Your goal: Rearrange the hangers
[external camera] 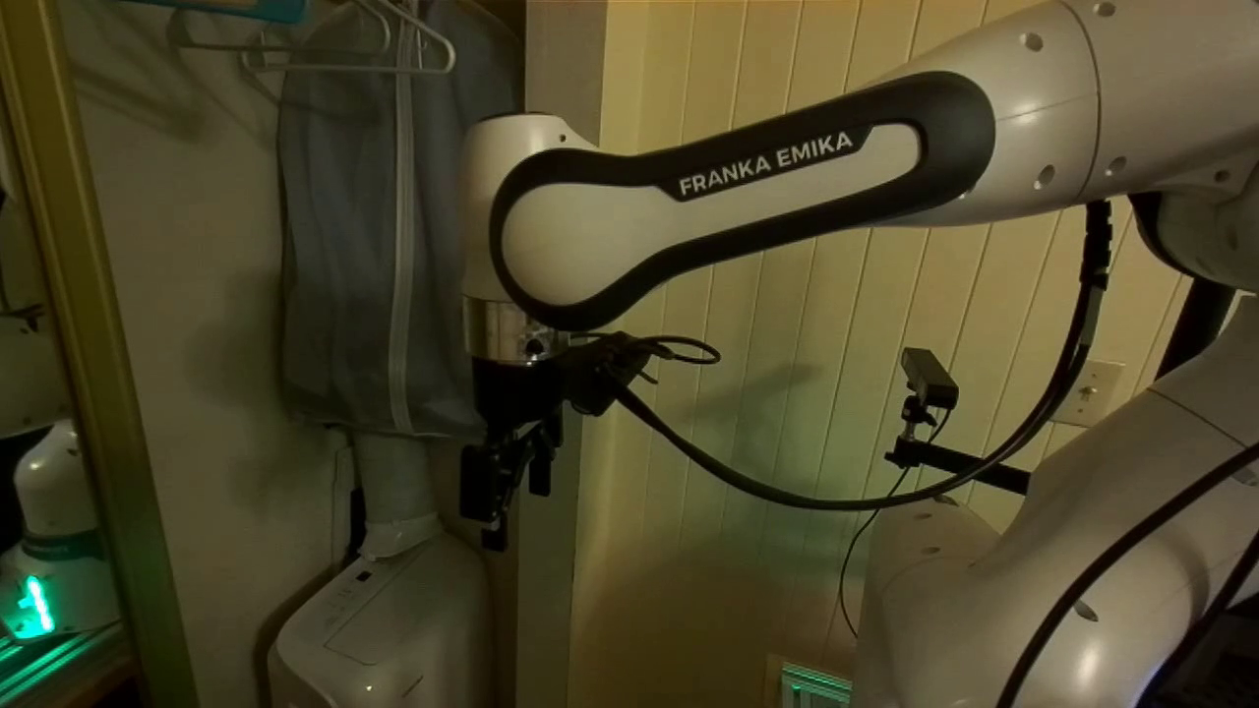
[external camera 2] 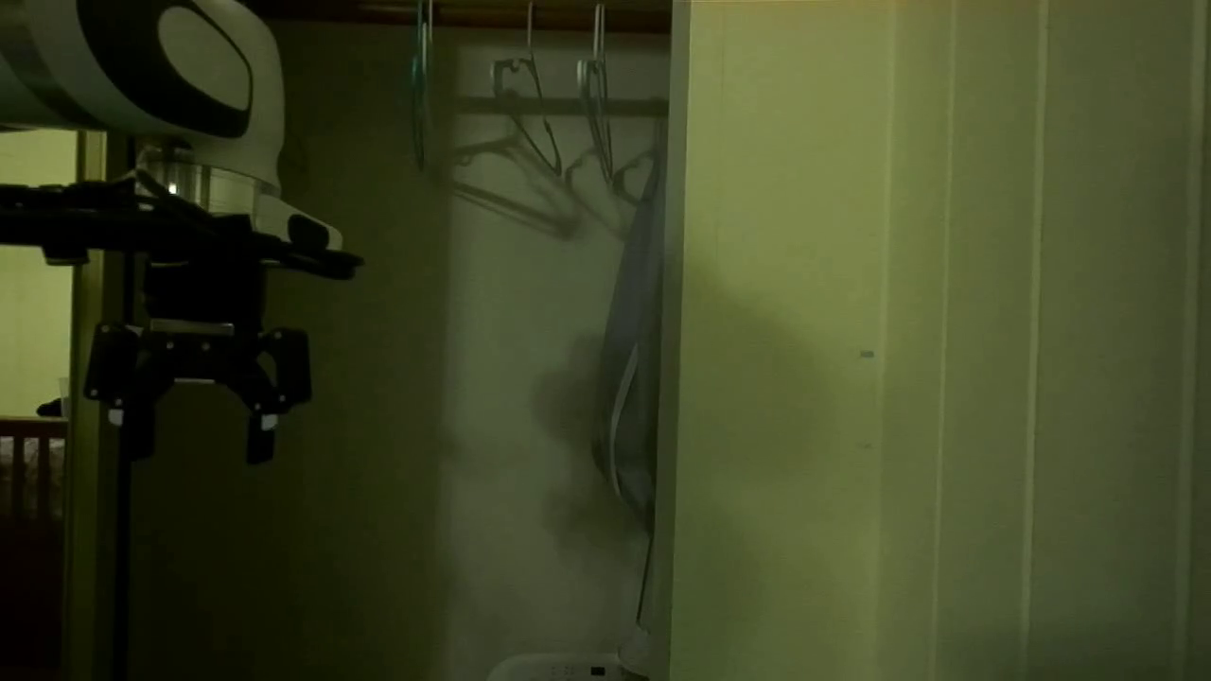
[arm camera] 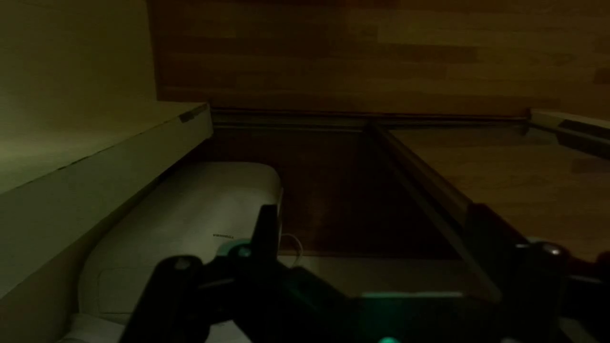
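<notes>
Our end effector (external camera 2: pixel 201 443) points down, spread wide, holding nothing; in an exterior view the hangers (external camera 2: pixel 597 113) hang higher, well off to the right, nearly edge-on — we'd judge the coming move is up, then across.

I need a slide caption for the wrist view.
Looking down past open, empty jaws: a white appliance at picture left, wooden flooring along the top.

"FRANKA EMIKA" (external camera: pixel 766 164) is printed near the upper edge of the arm (external camera: pixel 752 208); "TOSHIBA" (arm camera: pixel 223 236), upside down, near the right edge of the white appliance (arm camera: pixel 181 214).
</notes>
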Action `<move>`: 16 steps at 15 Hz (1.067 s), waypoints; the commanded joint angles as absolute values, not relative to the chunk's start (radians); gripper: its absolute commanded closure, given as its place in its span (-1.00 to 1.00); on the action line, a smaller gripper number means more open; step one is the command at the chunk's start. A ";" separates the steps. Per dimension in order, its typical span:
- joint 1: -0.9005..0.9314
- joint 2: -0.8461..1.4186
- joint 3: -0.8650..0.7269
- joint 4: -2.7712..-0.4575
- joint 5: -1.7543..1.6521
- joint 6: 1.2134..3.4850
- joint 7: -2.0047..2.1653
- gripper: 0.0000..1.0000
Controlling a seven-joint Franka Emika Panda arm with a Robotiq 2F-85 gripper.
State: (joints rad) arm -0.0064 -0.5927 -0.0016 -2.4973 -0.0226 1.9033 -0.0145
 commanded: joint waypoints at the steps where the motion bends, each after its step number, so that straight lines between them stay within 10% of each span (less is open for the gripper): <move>1: -0.005 -0.592 -0.003 -2.495 -0.023 1.901 -0.014 -1.00; 16: -0.067 -0.601 0.019 -2.449 -0.140 1.898 0.074 -1.00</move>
